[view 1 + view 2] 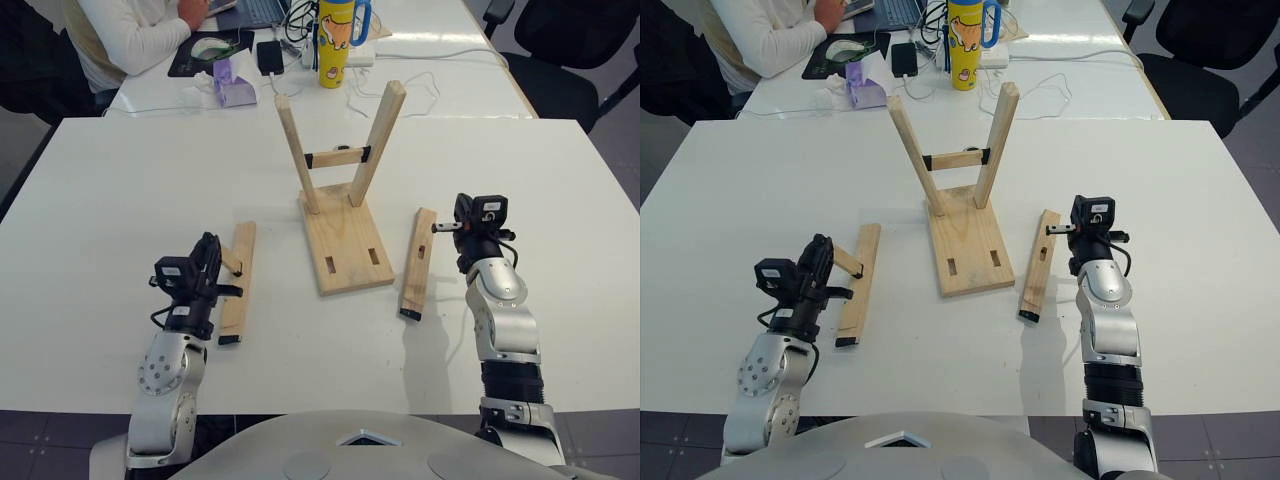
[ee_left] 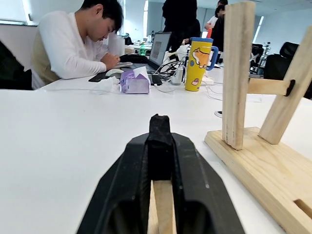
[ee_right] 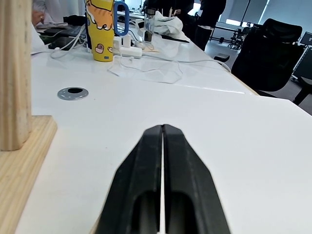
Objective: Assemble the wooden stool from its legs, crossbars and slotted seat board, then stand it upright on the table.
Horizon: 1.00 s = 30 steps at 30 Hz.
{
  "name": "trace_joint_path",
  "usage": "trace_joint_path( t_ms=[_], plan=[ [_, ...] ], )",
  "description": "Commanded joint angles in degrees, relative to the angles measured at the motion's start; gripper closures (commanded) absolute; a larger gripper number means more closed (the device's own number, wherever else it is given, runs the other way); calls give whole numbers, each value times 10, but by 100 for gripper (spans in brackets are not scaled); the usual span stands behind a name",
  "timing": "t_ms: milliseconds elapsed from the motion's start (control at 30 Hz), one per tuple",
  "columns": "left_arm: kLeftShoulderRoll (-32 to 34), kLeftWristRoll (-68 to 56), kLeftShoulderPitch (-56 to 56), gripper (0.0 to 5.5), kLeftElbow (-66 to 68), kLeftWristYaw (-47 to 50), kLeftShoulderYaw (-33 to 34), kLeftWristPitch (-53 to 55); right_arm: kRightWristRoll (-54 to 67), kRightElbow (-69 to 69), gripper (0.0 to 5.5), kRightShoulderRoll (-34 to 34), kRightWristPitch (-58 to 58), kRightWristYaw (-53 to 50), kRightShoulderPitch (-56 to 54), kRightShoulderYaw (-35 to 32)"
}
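Observation:
The slotted seat board (image 1: 345, 250) lies flat mid-table. Two legs (image 1: 297, 155) stand slanted in its far slots, joined by a crossbar (image 1: 338, 158). Its two near slots are open. A loose leg (image 1: 238, 285) with a short crossbar stub lies left of the board. My left gripper (image 1: 212, 248) sits beside that leg, shut on the stub, and wood shows between its fingers (image 2: 146, 161). Another loose leg (image 1: 418, 262) lies to the board's right. My right gripper (image 1: 463, 215) rests just right of this leg, shut with nothing between its fingers (image 3: 146, 161).
A second table behind holds a yellow mug (image 1: 335, 40), a purple tissue pack (image 1: 233, 88), a laptop and cables, with a person seated there. An office chair (image 1: 570, 50) stands at the far right. White tabletop (image 1: 120, 200) stretches to both sides.

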Motion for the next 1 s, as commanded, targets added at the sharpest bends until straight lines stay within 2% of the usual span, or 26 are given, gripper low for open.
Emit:
trace_joint_path(
  t_ms=[33, 367, 400, 633, 1000],
  plan=[
    [41, 42, 34, 508, 64, -36, -26, 40, 0, 0, 550, 1, 2, 1, -5, -1],
    [67, 22, -35, 508, 28, -52, 1, 118, 0, 7, 550, 5, -1, 1, -9, 2],
    [68, 20, -42, 472, 23, -51, 5, 125, 0, 8, 550, 5, -1, 1, -10, 2],
    [67, 29, -62, 387, 3, -45, 19, 149, -2, 10, 550, 10, -6, -2, -8, 2],
    [60, 17, -133, 387, -93, -33, 44, 168, -5, 9, 550, 13, -10, -2, -4, 2]
  ],
)
